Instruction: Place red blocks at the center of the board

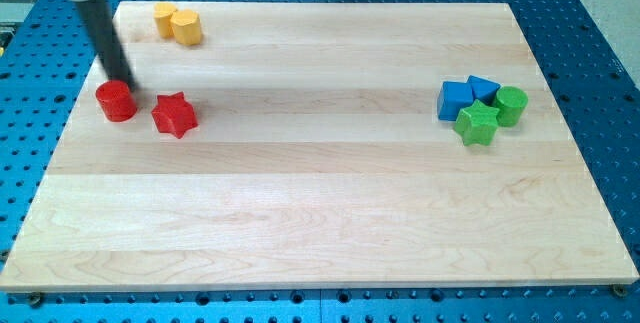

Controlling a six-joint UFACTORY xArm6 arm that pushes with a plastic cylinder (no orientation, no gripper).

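Observation:
A red cylinder block (116,101) and a red star block (174,114) lie side by side at the view's left of the wooden board (320,203). My tip (127,84) is at the upper right edge of the red cylinder, touching or almost touching it, and up-left of the red star. The dark rod slants up to the view's top left corner.
Two yellow blocks (177,23) sit together near the board's top left. At the view's right is a cluster: two blue blocks (466,96), a green star (477,123) and a green cylinder (511,105). A blue perforated table surrounds the board.

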